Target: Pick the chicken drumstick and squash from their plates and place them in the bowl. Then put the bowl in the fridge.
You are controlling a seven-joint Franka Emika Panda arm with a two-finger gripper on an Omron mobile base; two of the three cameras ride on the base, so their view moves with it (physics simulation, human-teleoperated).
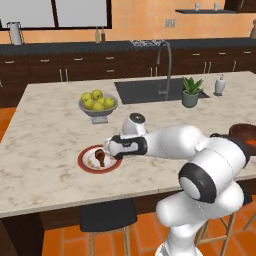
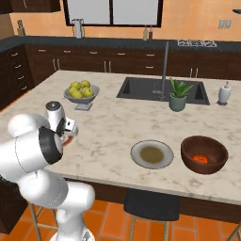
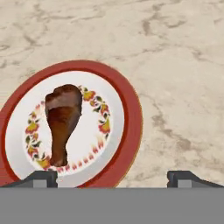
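- Left base view: the white arm rises from the lower right, bends at a bulky elbow and reaches left and low over the marble island; the gripper (image 1: 107, 150) hangs just above the right edge of the red-rimmed plate (image 1: 86, 165), and its jaws are too small to read here
- The chicken drumstick (image 1: 100, 156) lies on that plate, just beside the gripper; part of the dark-brown bowl (image 1: 243, 132) shows behind the arm at the right edge
- A grey footed bowl of yellow-green fruit (image 1: 97, 103) stands further back on the island
- Right base view: the arm folds at the lower left, its wrist pointing down at the island's near-left edge, hiding most of the red-rimmed plate
- The grey-beige plate (image 2: 151, 154) sits bare near the front edge; the bowl just to its right holds the squash (image 2: 200, 159)
- Hand view: both fingertips (image 3: 41, 178) stand wide apart with nothing between them, released; the drumstick lies on the plate's floral centre, near the left tip, bone end toward the camera
- No readable writing in any view
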